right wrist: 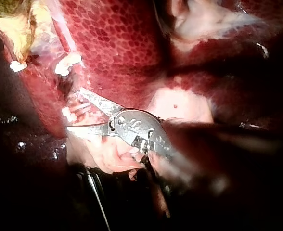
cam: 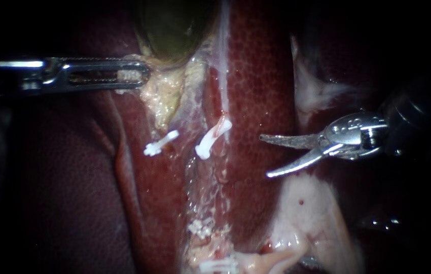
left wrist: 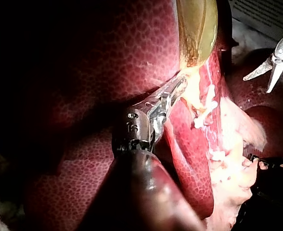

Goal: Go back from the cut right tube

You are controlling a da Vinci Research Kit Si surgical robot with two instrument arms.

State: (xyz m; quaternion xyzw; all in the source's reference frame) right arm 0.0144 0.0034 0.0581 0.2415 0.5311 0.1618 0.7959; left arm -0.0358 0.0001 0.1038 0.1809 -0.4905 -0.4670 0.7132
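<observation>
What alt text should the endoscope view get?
The right instrument, jaws open and empty, sits over the liver, clear of the white left clip and right clip. The left instrument has its jaws shut on pale tissue just below the gallbladder.

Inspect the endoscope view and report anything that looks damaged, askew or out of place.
The right tube ends in a free stump, its white clip tilted, with ragged tissue between it and the lower clips. That fits a cut tube. The right instrument, jaws open, holds nothing.
</observation>
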